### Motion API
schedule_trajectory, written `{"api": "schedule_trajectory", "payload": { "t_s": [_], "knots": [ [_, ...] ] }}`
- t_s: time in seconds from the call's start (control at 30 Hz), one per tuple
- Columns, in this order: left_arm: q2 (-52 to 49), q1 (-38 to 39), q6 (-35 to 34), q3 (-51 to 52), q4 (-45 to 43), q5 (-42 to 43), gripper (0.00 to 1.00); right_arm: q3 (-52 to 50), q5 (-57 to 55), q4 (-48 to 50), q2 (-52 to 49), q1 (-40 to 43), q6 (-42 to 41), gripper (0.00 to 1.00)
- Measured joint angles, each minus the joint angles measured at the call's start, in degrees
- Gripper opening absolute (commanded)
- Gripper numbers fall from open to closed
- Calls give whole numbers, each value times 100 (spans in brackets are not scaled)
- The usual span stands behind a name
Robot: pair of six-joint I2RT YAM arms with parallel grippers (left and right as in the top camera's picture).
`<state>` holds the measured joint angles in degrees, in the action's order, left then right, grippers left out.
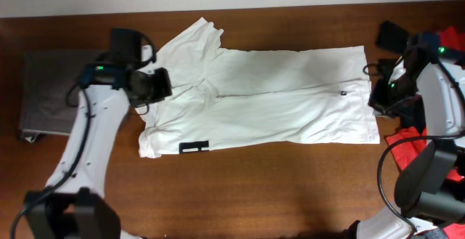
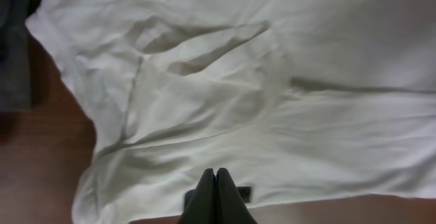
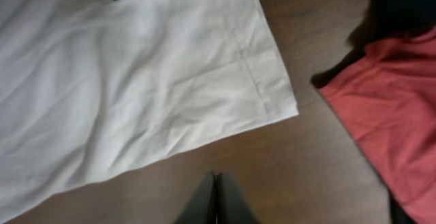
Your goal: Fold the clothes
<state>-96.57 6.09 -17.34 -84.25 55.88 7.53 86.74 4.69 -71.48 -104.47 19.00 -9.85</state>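
I see the shirt partly folded over on the table, grey trousers left, red garment right; both grippers clenched, holding nothing.

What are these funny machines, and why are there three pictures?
They are two robot arms at a wooden table, each ending in a claw. One picture looks down from above. The other two come from small cameras on the arms' wrists. A white T-shirt lies partly folded over on the table. Grey-brown cloth lies at one end and a red garment at the other. The left claw is shut above the shirt. The right claw is shut above bare wood beside the shirt's corner. Neither holds anything.
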Motion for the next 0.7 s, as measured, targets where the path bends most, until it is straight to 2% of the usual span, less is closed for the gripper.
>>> {"api": "schedule_trajectory", "payload": {
  "t_s": [0.37,0.7],
  "knots": [
    [-1480,251,0,87,-107,-509,0,-1606,389,2264,-72,-2,-85,4],
    [-2321,251,0,87,-201,-568,0,-1773,981,2881,-76,-59,131,4]
  ]
}}
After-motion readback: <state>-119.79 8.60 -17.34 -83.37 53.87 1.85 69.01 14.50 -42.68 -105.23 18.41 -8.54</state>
